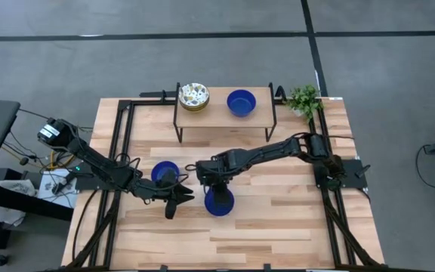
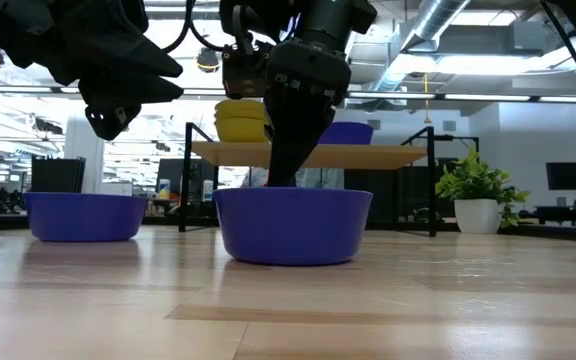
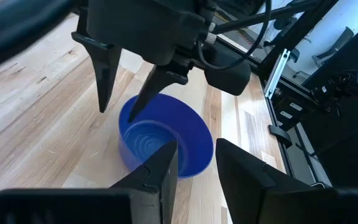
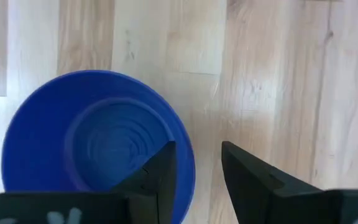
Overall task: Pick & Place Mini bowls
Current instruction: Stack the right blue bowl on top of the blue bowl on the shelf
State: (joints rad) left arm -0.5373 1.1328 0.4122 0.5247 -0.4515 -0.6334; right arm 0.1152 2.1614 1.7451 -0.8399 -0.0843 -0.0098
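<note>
The right gripper (image 1: 216,183) straddles the rim of a blue mini bowl (image 1: 219,202) at mid-table, fingers parted, apparently about to grasp; closing comes next. The left gripper (image 1: 178,198), parted, waits beside another blue bowl (image 1: 164,173).

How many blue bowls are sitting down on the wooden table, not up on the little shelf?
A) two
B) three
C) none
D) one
A. The high view shows one blue bowl by the left gripper and another blue bowl under the right gripper; the third blue one sits up on the shelf beside the flowery bowls.
</note>
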